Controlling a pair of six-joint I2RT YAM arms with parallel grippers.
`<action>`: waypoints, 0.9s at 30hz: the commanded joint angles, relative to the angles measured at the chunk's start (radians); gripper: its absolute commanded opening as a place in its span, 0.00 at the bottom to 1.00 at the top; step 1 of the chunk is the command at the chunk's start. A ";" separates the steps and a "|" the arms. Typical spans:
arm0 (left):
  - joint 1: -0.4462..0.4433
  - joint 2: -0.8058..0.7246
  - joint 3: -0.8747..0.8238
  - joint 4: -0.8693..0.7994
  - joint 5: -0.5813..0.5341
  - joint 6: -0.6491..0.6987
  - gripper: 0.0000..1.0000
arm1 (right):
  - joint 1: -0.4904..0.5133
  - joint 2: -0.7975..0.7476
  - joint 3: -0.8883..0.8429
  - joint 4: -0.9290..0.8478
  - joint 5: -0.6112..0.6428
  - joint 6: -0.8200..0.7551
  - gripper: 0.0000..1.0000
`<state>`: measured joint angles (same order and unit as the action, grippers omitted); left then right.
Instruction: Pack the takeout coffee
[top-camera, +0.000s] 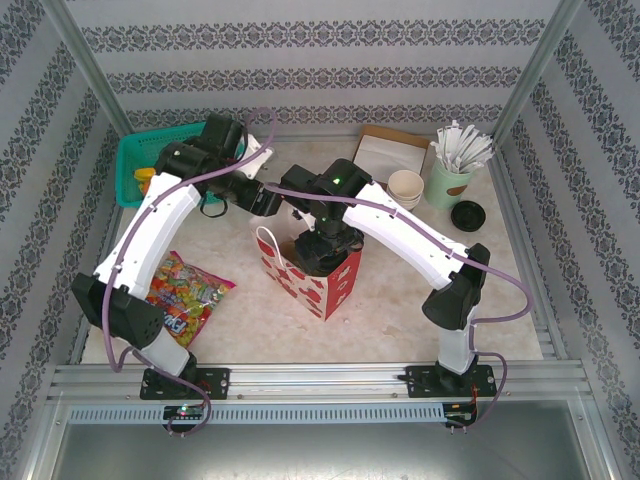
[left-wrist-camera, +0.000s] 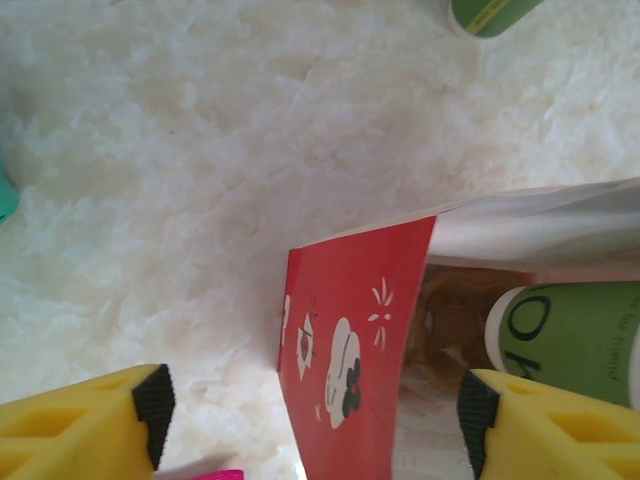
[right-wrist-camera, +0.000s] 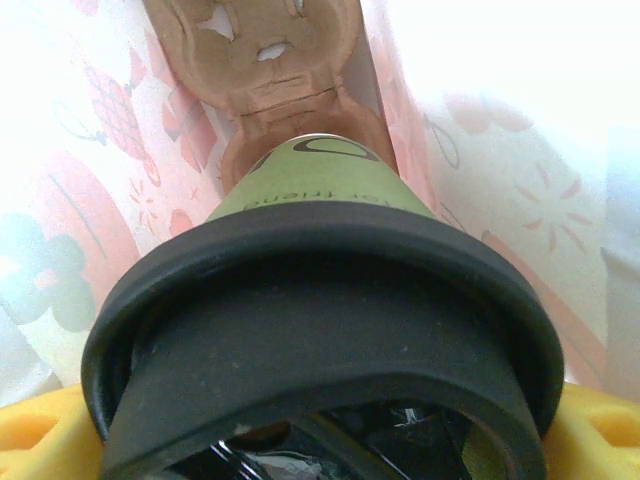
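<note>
White wallpapered walls (top-camera: 330, 60), banded with rows of dark floral pattern, closed in the back and both sides. Two slanting silver metal posts (top-camera: 88, 62) rose at the back corners. The cream, marble-patterned table top (top-camera: 400, 310) was evenly and softly lit, with only faint shadows. A ribbed silver aluminium rail (top-camera: 320, 382) ran along its near edge, and a flat grey surface (top-camera: 320, 450) lay below that.
</note>
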<state>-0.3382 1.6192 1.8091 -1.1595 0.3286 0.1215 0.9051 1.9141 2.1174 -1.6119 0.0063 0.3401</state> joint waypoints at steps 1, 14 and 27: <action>0.001 0.019 0.031 -0.028 0.007 0.025 0.68 | -0.009 -0.015 0.004 -0.125 0.006 -0.017 0.70; 0.000 0.050 0.055 -0.007 0.117 -0.011 0.02 | 0.015 0.057 0.050 -0.198 0.063 -0.064 0.68; -0.002 0.094 0.074 -0.040 0.180 -0.008 0.00 | -0.002 0.096 0.041 -0.158 -0.088 -0.144 0.68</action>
<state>-0.3389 1.6951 1.8530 -1.1614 0.5014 0.1123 0.9051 2.0052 2.1471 -1.6119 -0.0074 0.2478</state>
